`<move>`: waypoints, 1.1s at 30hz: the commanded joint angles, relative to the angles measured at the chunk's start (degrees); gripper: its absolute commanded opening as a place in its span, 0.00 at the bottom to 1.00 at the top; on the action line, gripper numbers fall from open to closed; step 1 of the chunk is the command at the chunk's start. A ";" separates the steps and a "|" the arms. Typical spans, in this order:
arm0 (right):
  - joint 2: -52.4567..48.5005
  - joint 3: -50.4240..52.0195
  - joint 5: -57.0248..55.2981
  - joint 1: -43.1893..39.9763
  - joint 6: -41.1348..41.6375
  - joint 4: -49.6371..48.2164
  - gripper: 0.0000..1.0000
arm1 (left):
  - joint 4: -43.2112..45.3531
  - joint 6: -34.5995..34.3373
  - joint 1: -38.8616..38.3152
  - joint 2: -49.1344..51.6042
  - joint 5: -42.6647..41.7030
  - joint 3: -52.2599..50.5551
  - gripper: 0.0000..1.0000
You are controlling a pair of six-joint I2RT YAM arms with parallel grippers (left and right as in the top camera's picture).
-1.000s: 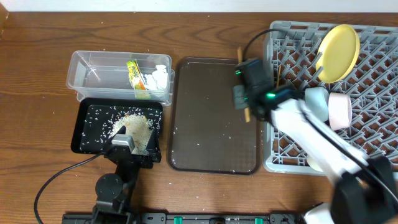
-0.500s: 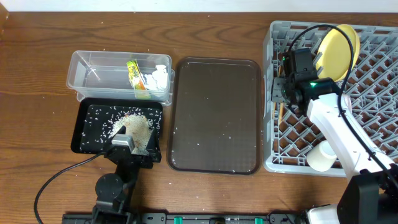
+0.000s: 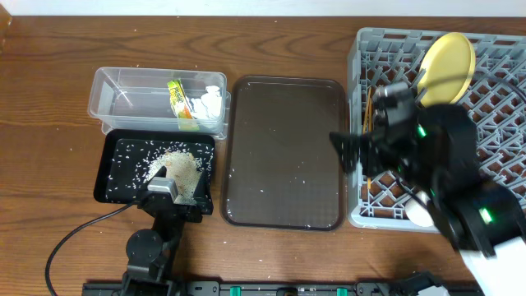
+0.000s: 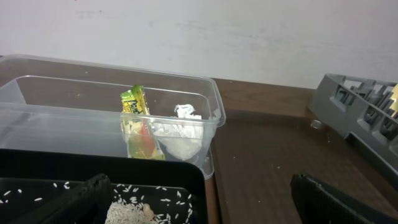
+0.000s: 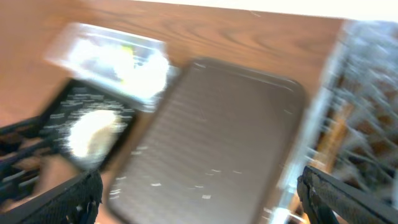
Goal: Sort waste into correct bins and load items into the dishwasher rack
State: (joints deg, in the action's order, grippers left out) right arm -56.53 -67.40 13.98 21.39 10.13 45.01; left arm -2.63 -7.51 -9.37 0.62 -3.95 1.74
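Near-left edge: left gripper (image 3: 164, 182) spread wide, empty, over matte black tray (image 3: 105, 168) heaped with rice (image 3: 177, 168). Near-right: right gripper (image 3: 347, 152) gaping, holds nothing. Just right of it, inside grey lattice rack (image 3: 355, 57), thin wooden chopsticks (image 3: 369, 111), long axis near-to-far. Far-left: crinkly wrapper (image 3: 176, 97) in clear tub (image 3: 103, 103).

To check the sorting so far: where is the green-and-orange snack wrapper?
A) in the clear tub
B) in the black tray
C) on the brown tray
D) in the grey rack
A: the snack wrapper stands inside the clear tub, next to the white tissue.
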 commanded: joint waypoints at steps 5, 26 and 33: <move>9.27 -0.11 5.11 2.21 -2.73 9.53 0.99 | -0.94 -0.07 0.35 -0.33 -0.55 -1.49 0.94; 40.85 20.72 -14.12 -18.25 -3.34 6.91 0.99 | -0.94 -0.07 0.35 -0.33 -0.55 -1.49 0.94; 53.00 40.54 -12.00 -19.71 -1.36 -4.50 0.99 | -0.94 -0.07 0.35 -0.33 -0.55 -1.49 0.95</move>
State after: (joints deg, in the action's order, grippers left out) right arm -7.25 -32.73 1.06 2.52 7.42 43.24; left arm -2.63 -7.53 -9.37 0.62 -3.95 1.74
